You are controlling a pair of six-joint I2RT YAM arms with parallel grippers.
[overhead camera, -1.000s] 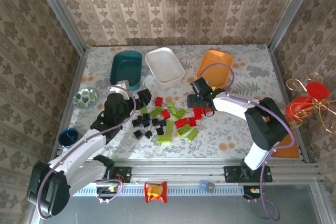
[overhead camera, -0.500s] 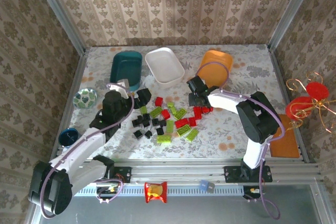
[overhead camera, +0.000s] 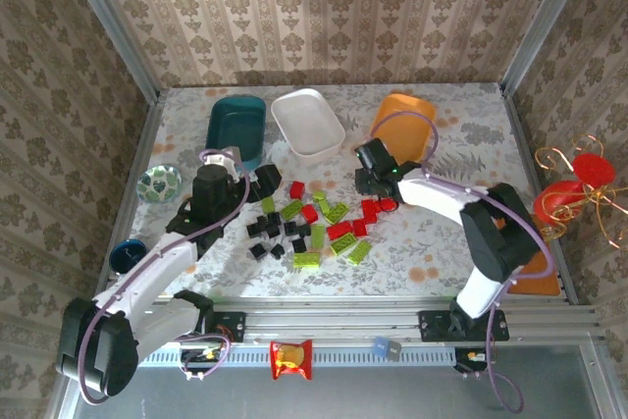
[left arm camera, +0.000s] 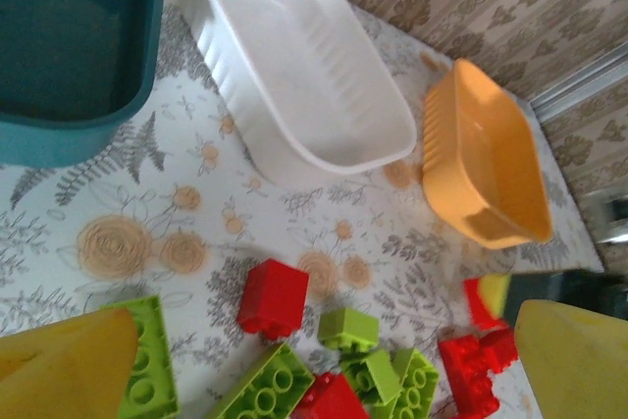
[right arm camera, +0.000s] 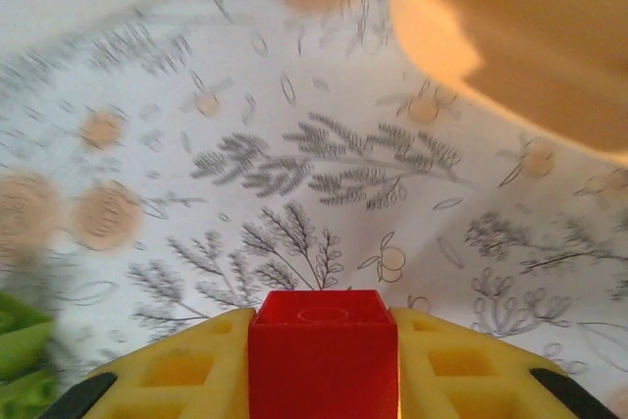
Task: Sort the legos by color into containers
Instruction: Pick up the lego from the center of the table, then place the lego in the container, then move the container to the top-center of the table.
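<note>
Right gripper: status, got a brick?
Right gripper shut on red lego. Left gripper open, at edge of pile. Orange tub ahead, nothing in between.

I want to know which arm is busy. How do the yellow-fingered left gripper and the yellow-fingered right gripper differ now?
The left gripper stands wide open; the right gripper is shut. The left gripper holds nothing; the right gripper clamps a small red plastic brick. The left gripper sits by the dark teal plastic tub, the right gripper by the orange plastic tub. Both are yellow-fingered.
</note>
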